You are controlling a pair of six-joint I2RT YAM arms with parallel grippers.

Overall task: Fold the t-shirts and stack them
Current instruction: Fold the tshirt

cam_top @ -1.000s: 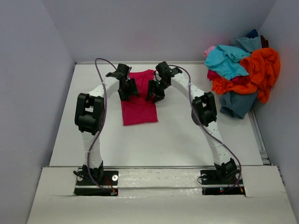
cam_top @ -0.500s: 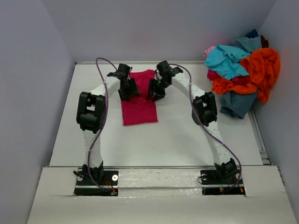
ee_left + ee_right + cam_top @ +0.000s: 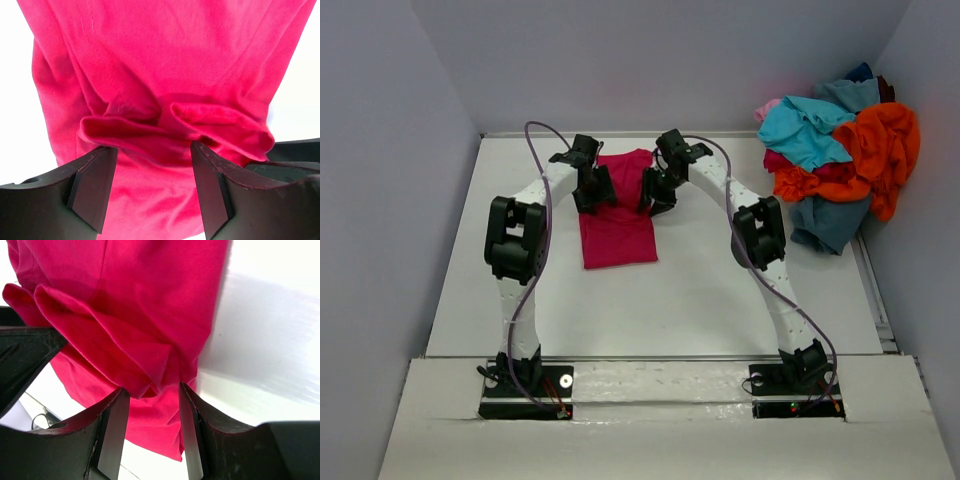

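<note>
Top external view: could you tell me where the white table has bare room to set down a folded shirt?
Bare: the white table between the crimson t-shirt and the arm bases, and left of the left arm. Crowded: the heap of coloured shirts at the far right.

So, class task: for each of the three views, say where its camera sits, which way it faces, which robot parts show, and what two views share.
Top external: above and behind the bases, looking down on the table, both arms, the crimson t-shirt and the pile of shirts.
Left wrist: on the left gripper, looking past its open fingers at bunched crimson cloth.
Right wrist: on the right gripper, its fingers around a fold.
Shared: both wrist views show the same crimson t-shirt.
</note>
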